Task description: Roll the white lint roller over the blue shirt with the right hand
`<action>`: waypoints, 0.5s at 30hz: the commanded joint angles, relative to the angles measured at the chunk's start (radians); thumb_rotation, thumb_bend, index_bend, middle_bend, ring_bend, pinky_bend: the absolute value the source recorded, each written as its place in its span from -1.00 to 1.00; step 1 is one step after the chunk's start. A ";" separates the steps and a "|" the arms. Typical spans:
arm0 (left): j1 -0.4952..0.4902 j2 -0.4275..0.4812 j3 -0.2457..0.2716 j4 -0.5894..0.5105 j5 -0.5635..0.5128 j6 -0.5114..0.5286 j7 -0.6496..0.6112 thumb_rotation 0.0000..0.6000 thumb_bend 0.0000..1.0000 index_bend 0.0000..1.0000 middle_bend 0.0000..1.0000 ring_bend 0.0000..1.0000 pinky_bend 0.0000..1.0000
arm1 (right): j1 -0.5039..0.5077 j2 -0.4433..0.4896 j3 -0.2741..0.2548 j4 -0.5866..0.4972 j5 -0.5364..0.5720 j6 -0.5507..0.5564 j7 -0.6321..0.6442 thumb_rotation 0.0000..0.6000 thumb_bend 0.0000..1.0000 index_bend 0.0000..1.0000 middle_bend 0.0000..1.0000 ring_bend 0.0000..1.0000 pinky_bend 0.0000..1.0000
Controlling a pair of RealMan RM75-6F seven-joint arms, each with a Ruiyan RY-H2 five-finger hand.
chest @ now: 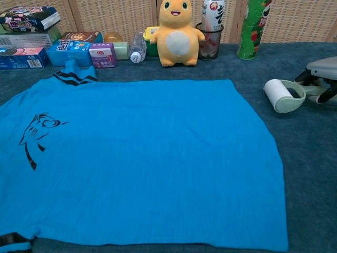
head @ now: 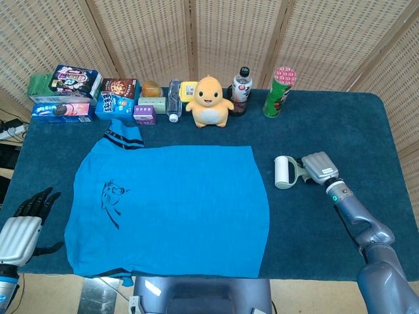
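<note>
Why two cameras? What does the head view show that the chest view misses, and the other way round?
Only the head view shows the left hand, raised apart from the shirt at the table's near left edge, plus the right forearm. Only the chest view shows the right hand's dark fingers closed around the roller's handle. Both share the blue shirt, the white lint roller lying off it, the right hand and the yellow plush toy.

The right hand [chest: 322, 79] is cut off by the chest view's right edge; the lint roller [head: 285, 172] handle is partly hidden beneath it.
</note>
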 commanded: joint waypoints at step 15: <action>-0.002 0.017 0.011 -0.004 0.013 -0.005 -0.034 1.00 -0.82 -1.00 -1.00 -1.00 -0.82 | 0.075 0.149 0.084 -0.265 0.062 0.138 -0.128 1.00 1.00 0.15 0.31 0.50 1.00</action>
